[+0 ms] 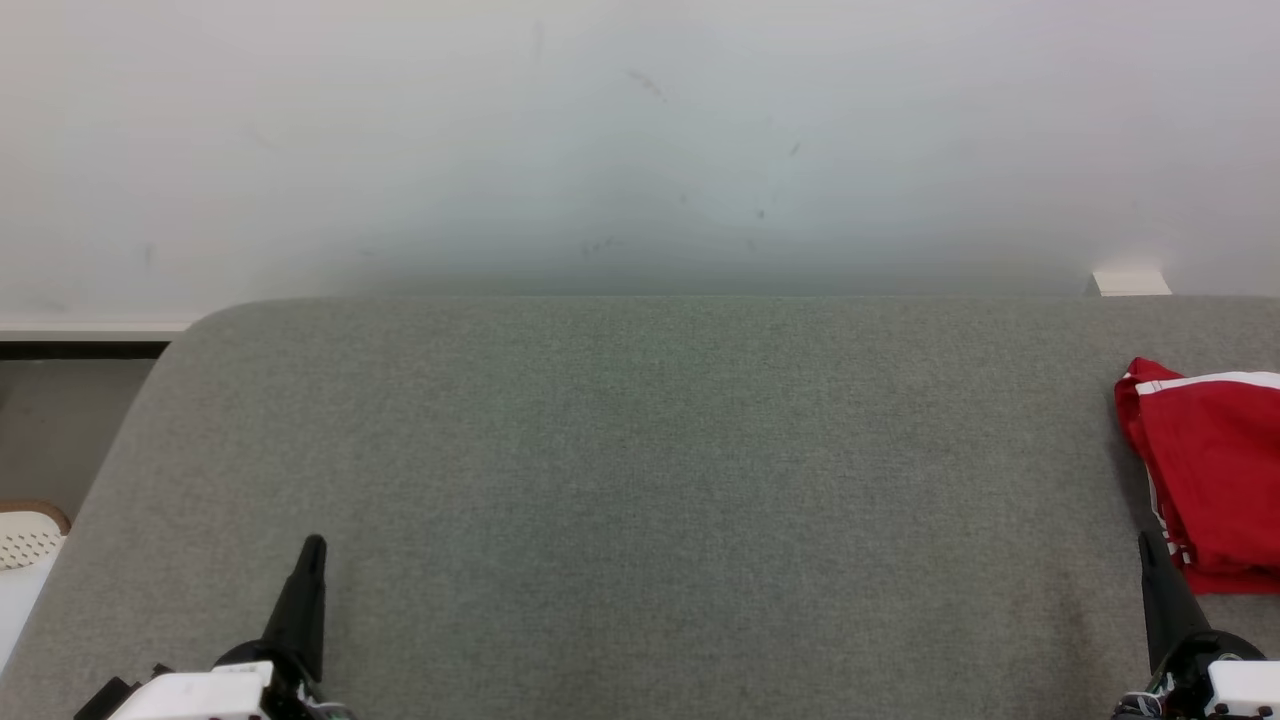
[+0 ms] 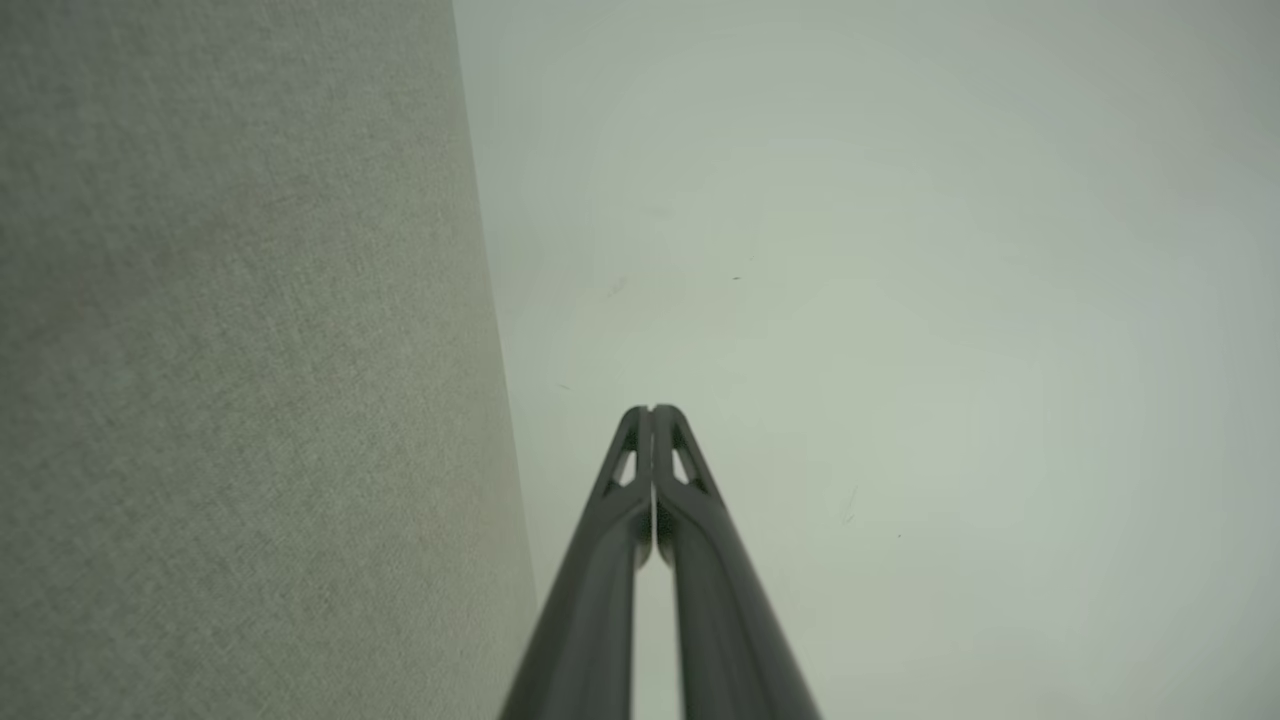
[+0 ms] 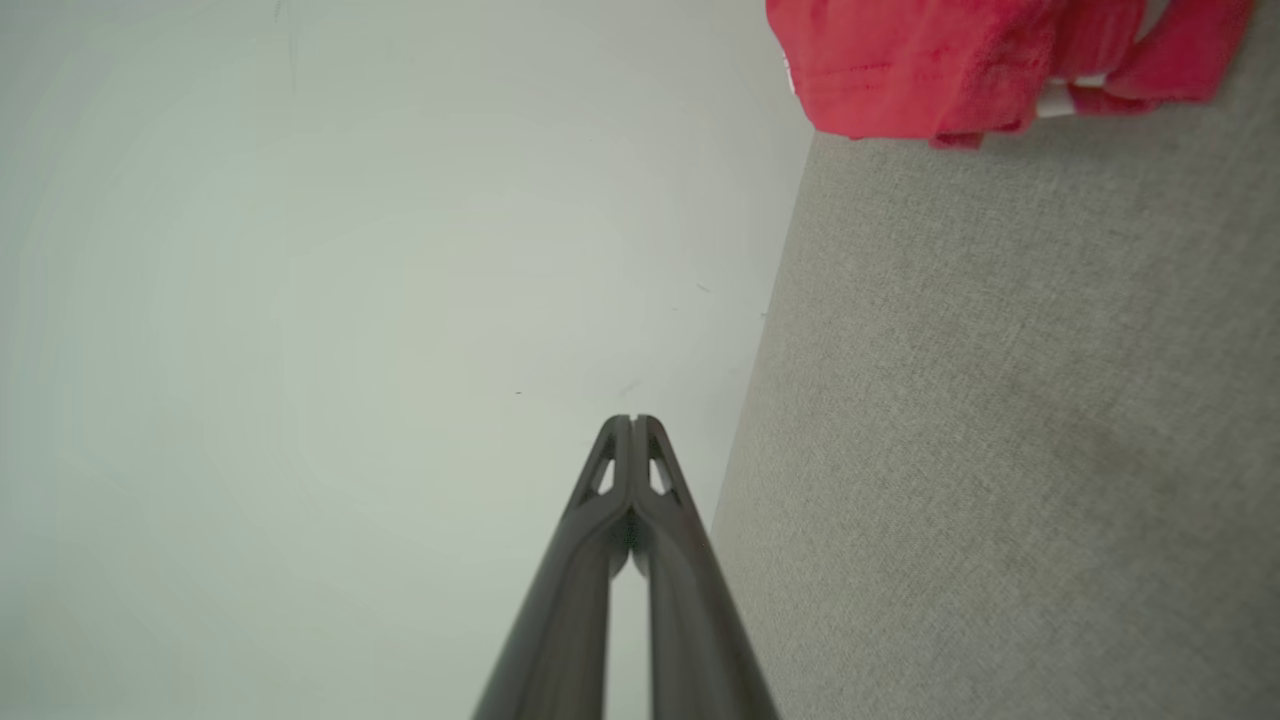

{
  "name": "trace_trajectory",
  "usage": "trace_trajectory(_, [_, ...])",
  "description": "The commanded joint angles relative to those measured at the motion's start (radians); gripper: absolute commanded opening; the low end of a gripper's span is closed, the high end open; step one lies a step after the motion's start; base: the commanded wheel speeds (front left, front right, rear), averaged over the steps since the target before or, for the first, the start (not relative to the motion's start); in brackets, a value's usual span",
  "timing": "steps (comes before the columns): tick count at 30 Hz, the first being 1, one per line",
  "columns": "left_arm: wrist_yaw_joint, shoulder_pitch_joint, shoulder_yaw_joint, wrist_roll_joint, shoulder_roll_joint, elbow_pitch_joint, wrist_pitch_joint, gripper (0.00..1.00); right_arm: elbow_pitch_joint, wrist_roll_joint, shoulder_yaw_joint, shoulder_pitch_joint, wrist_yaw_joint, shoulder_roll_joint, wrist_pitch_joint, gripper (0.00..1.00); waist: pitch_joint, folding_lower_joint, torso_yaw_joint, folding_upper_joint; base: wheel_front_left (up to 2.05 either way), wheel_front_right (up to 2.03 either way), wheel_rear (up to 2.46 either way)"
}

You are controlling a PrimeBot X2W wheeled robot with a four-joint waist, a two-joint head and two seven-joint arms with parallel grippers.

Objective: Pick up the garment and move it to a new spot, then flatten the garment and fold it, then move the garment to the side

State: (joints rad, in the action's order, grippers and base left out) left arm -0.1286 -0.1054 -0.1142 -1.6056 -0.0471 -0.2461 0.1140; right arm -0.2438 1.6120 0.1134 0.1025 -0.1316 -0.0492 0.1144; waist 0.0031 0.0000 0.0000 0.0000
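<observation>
A red garment [image 1: 1215, 470] with white trim lies folded in layers at the far right edge of a grey cloth-covered table [image 1: 640, 450], partly cut off by the head view's frame. It looks soft, light and limp, likely to sag and drag rather than hold a shape. A pinch on a layered fold or the trimmed hem nearest the robot seems the surest hold, since flat cloth gives thin fingers little to catch.

The right gripper [image 1: 1150, 545] sits low at the near edge, just beside the garment's near corner, fingers pressed together, holding nothing and pointing away over the table. The left gripper [image 1: 313, 548] mirrors it well apart on the other side, likewise closed and empty. A pale scuffed wall [image 1: 640, 150] rises behind the table.
</observation>
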Motion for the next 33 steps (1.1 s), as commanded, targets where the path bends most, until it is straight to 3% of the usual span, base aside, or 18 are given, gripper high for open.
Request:
trace_trajectory(1, [-0.004, -0.006, -0.001, -0.014, -0.006, 0.003, 0.003, 0.00, -0.002, 0.002, 0.003, 0.012, 0.002, -0.001, 0.002, 0.00, 0.000, 0.0000, 0.000, 0.0000, 0.00, 0.00, 0.00])
trace_trajectory(33, [-0.004, -0.006, -0.001, -0.014, -0.006, 0.003, 0.003, 0.00, -0.002, 0.002, 0.003, 0.012, 0.002, -0.001, 0.002, 0.00, 0.000, 0.0000, 0.000, 0.0000, 0.00, 0.00, 0.00])
